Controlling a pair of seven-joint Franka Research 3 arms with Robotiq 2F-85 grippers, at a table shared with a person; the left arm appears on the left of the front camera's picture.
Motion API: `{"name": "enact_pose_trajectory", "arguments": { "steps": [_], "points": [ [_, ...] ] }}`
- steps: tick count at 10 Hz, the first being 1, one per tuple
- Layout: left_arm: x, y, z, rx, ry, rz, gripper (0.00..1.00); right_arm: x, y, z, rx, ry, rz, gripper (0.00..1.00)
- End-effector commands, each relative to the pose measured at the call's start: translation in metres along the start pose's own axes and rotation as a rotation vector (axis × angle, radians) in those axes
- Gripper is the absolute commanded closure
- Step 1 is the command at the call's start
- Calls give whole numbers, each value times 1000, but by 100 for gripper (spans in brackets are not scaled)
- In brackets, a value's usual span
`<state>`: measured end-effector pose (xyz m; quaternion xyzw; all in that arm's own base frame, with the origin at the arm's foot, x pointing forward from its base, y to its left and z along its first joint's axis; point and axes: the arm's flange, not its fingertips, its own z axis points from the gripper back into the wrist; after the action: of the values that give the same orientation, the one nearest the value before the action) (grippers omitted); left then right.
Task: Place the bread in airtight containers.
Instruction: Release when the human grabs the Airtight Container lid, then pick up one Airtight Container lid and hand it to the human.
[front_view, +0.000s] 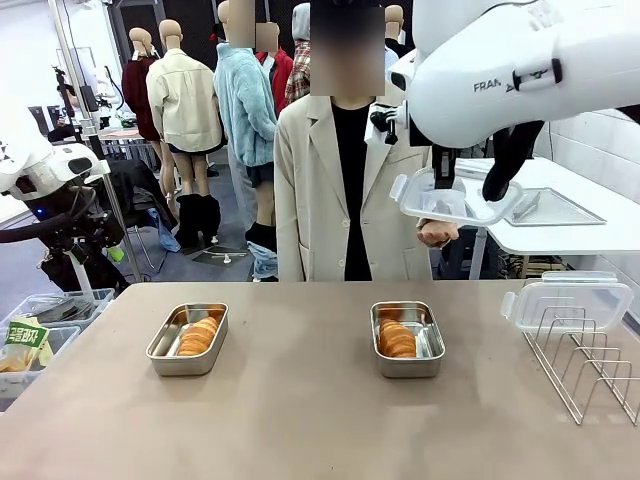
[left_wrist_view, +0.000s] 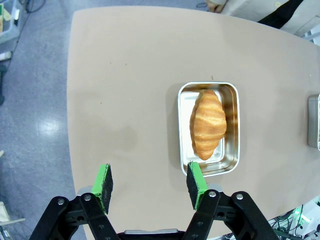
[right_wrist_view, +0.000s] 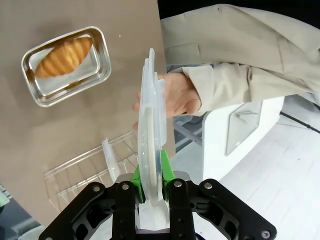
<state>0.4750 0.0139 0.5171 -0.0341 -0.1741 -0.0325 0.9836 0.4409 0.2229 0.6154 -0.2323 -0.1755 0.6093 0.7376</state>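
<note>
Bread (front_view: 197, 336) lies in the left pan (front_view: 185, 367), one golden ridged roll set lengthwise down its middle, and a second roll (front_view: 397, 338) lies in the right pan (front_view: 408, 368). The two steel pans stand well apart on the brown surface (front_view: 300, 430), both uncovered.

The left jaws are held well above the surface, looking down on the left pan – spread wide, with nothing between the green pads (left_wrist_view: 104, 182).

The right jaws are raised beyond the surface's far right edge, pinching a clear white-rimmed lid (front_view: 455, 200) by one edge; from that wrist the lid stands edge-on between the pads.

A person in a pale jacket stands at the far side. The person's hand (front_view: 437, 233) is right against the lid's underside – whether it grips the lid I cannot tell.

A second lid (front_view: 565, 300) rests on the wire rack (front_view: 585, 370) at the surface's right end.
</note>
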Motion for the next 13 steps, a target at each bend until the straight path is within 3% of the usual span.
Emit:
{"name": "enact_pose_trajectory", "arguments": {
  "steps": [1, 8, 11, 13],
  "points": [
    [0, 1, 3, 21, 2, 8, 23, 2, -5, -4, 11, 1, -27, 100],
    [0, 1, 3, 21, 2, 8, 23, 6, -4, -8, 26, 41, -11, 100],
    [0, 1, 3, 21, 2, 8, 23, -10, -2, 4, 68, 96, 19, 44],
    [0, 1, 3, 21, 2, 8, 23, -35, -5, 17, 216, 65, 132, 7]
  ]
}}
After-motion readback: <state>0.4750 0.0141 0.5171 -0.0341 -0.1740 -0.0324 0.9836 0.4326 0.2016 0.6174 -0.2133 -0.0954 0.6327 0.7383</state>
